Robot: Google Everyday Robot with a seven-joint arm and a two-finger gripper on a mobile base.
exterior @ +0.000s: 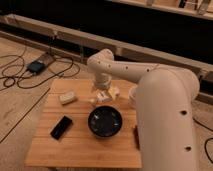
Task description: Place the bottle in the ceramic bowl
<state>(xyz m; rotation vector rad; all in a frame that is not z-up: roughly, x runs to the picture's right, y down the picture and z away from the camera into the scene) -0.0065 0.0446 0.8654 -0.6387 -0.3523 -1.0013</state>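
The ceramic bowl [105, 121] is round, glossy and dark, and sits in the middle of the wooden table [82, 150]. My gripper [102, 96] hangs low over the table just behind the bowl's far rim, pointing down. A small pale cream shape, apparently the bottle [114, 92], lies right at the gripper's right side. I cannot tell whether the gripper touches it, but it does not hold it. My white arm fills the right of the view.
A cream rectangular block [67, 97] lies at the table's back left. A flat black object [61, 127] lies at the front left. A white cup [133, 94] and a reddish-brown object [135, 134] are largely hidden by my arm. Cables lie on the floor at left.
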